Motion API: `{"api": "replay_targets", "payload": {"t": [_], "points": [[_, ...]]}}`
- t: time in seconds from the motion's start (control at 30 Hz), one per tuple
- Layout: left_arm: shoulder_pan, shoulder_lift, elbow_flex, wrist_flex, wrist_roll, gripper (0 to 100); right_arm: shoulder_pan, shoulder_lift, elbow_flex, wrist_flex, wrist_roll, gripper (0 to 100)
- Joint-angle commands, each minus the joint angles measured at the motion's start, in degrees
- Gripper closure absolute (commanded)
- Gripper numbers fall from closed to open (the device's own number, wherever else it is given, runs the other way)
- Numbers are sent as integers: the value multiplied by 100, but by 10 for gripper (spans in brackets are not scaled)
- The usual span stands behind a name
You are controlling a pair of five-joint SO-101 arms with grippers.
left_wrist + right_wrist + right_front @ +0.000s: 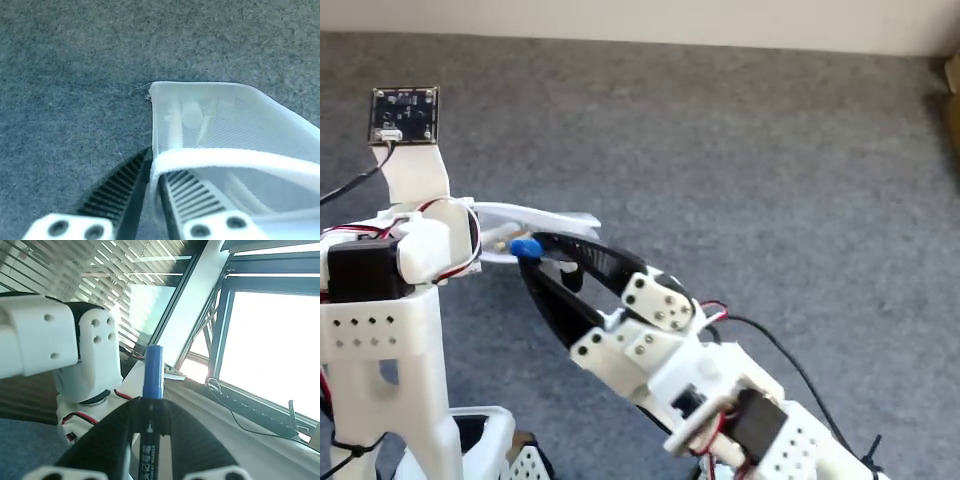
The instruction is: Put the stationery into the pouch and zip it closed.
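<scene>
Two arms are meeting over the grey table (pixel 770 150). The left tool (pixel 152 172) is clamping its ribbed black jaws on the banded edge of the white mesh pouch (pixel 235 125), holding it out sideways from the arm. Pale shapes are showing through the mesh, too faint to name. The right tool (pixel 527 258) is gripping a pen (pixel 525 248) between its black fingers (pixel 570 300), and the blue cap is sticking out past the fingertips. In the high view that blue end is sitting just beside the pouch's lower edge. Whether it is touching the mesh cannot be told. In the right wrist view the pen is standing upright in the jaws, in front of the left arm's white body.
</scene>
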Motion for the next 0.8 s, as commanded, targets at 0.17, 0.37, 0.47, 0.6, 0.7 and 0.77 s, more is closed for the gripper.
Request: {"api": "replay_targets", "payload": {"t": [0.17, 0.37, 0.47, 0.6, 0.7, 0.77], "points": [[136, 207, 119, -97, 88, 993, -154, 752, -514, -1235, -44, 995], [136, 207, 119, -105, 88, 993, -321, 919, -866, -1288, -44, 995], [136, 207, 119, -105, 88, 993, -391, 1068, -980, -1297, -53, 995], [136, 207, 119, -97, 88, 993, -400, 1288, -998, -1305, -53, 995], [127, 207, 119, -97, 88, 993, -374, 1420, -980, -1437, -53, 995], [127, 207, 119, -97, 88, 993, -374, 1499, -954, -1974, -53, 995]]}}
